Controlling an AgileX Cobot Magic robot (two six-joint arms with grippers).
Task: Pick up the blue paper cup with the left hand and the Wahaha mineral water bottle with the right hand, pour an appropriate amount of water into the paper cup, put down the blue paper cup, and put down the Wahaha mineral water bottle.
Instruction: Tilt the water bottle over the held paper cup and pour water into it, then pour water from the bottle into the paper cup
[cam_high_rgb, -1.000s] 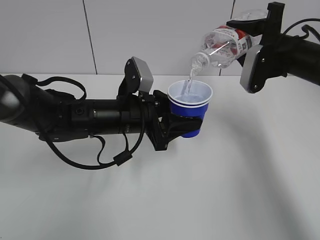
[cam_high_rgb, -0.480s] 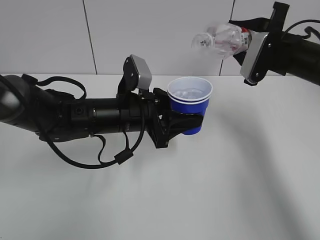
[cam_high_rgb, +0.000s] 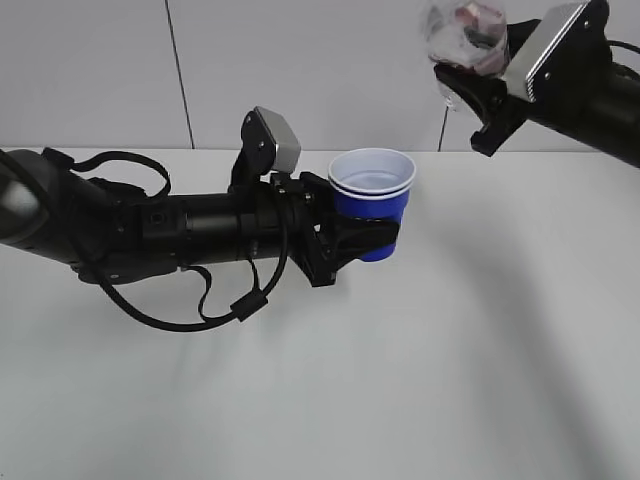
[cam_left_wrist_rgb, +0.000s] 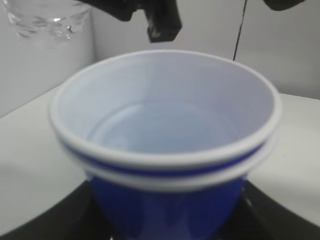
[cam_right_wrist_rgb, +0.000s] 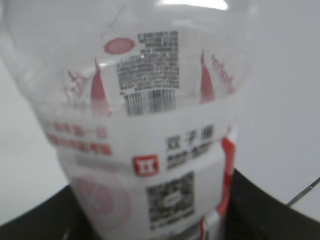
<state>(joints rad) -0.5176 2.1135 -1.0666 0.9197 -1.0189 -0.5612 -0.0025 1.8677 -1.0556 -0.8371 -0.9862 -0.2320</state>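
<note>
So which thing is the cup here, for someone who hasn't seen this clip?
Follow the thick black cabled left arm across the white table to its jaws near the middle. They clamp a small tapered blue paper cup, white inside with a doubled white rim. The only other object, a clear plastic bottle, is held up at top right.

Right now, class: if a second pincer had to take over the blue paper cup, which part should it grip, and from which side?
Probably the blue wall just under the double white rim of the blue paper cup, coming from the right of the exterior view. The left pincer already clamps the lower wall from the left, the cup stands upright holding water, and its taper keeps it from slipping down.
</note>
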